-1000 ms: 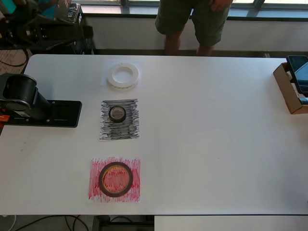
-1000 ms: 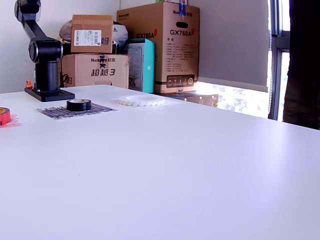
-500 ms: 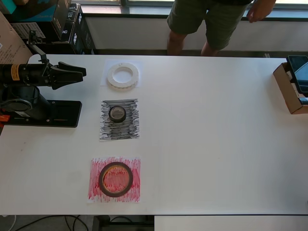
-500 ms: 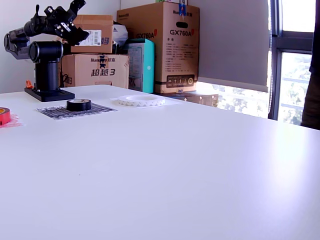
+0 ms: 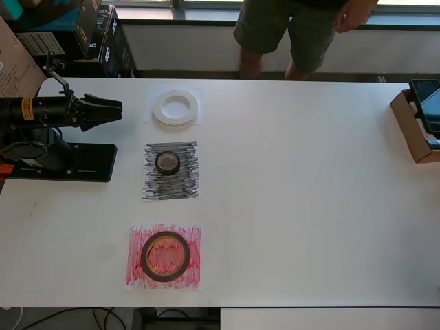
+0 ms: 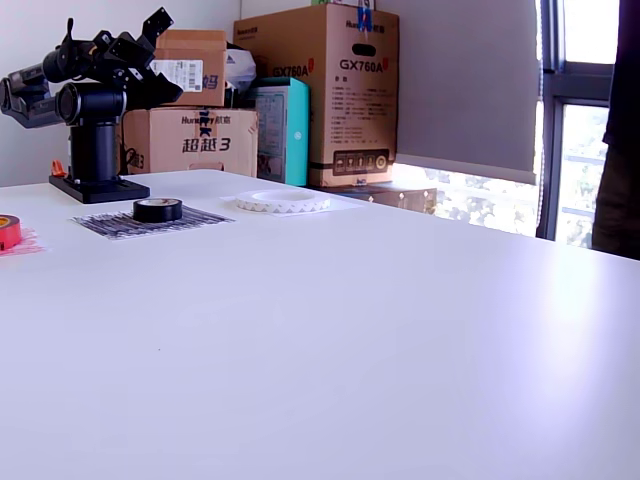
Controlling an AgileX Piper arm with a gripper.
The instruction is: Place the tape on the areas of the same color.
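The white ring (image 5: 175,108) lies on the white sheet (image 5: 196,91) at the table's far side. The small black roll (image 5: 167,162) sits on the black scribbled sheet (image 5: 172,187). The dark-red roll (image 5: 165,256) sits on the red scribbled sheet (image 5: 137,275). My gripper (image 5: 115,110) is open and empty, held in the air to the overhead view's left of the white ring. In the exterior view the gripper (image 6: 165,55) hangs above the arm base, and the white ring (image 6: 283,201), black roll (image 6: 158,209) and red roll (image 6: 8,231) show.
The arm's black base (image 5: 62,161) stands at the overhead view's left edge. A cardboard box (image 5: 412,130) sits at the right edge. A person (image 5: 289,34) stands at the far side. Stacked cartons (image 6: 315,90) stand behind the table.
The arm has folded down from its upright pose, and the gripper now reaches out toward the white ring and has dropped a lot. The tape rolls have not moved. The person has shifted.
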